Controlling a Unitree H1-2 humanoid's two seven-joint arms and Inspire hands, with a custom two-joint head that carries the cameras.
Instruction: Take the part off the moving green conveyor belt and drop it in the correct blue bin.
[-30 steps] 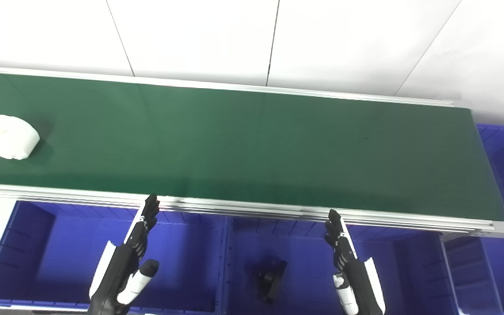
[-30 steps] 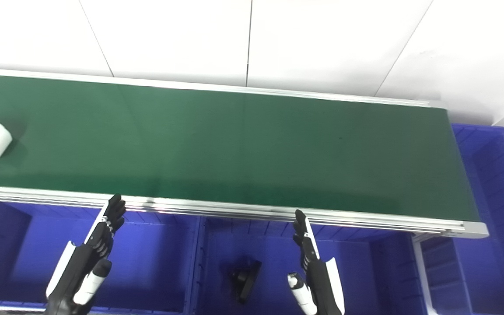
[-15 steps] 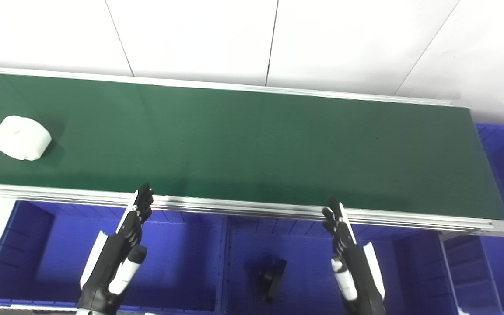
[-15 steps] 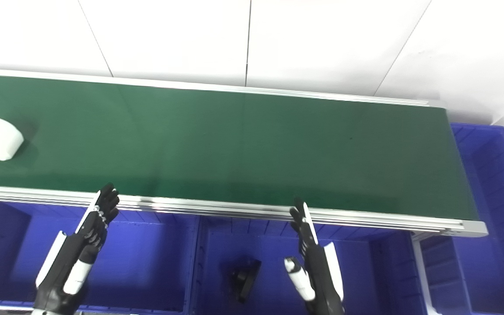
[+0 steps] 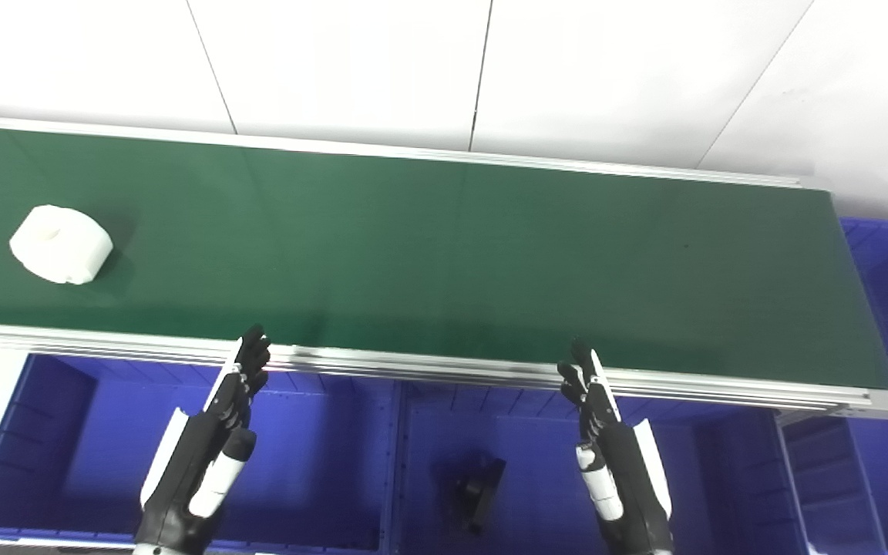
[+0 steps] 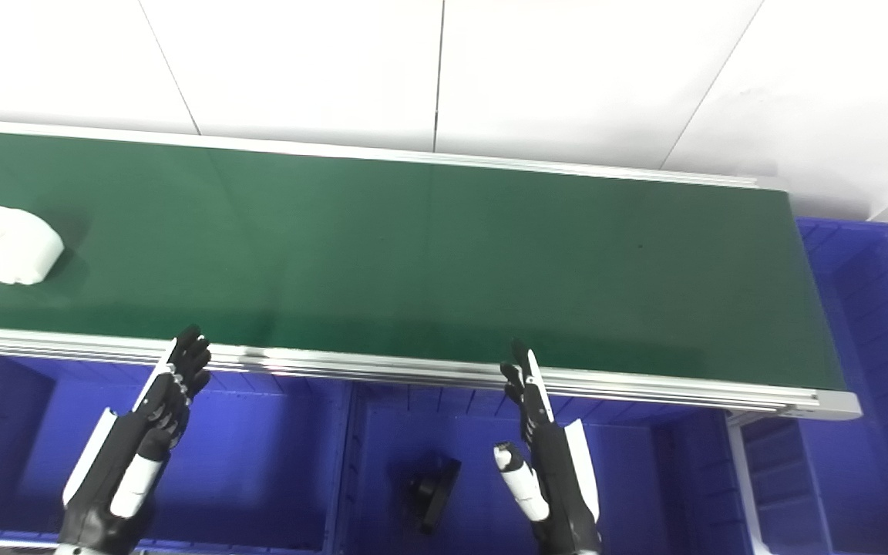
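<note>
While white-walled, green conveyor belt (image 5: 444, 247), blue bins (image 5: 321, 462)

No readable text, label, brand, number or sign on any surface.

White wall panels (image 5: 336, 62), split by thin dark seams, stand behind the line; a silver aluminium rail (image 5: 428, 368) edges its near side.

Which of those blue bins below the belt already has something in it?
The middle blue bin, between the two hands: a black part lies on its floor. The left bin shows nothing inside.
</note>
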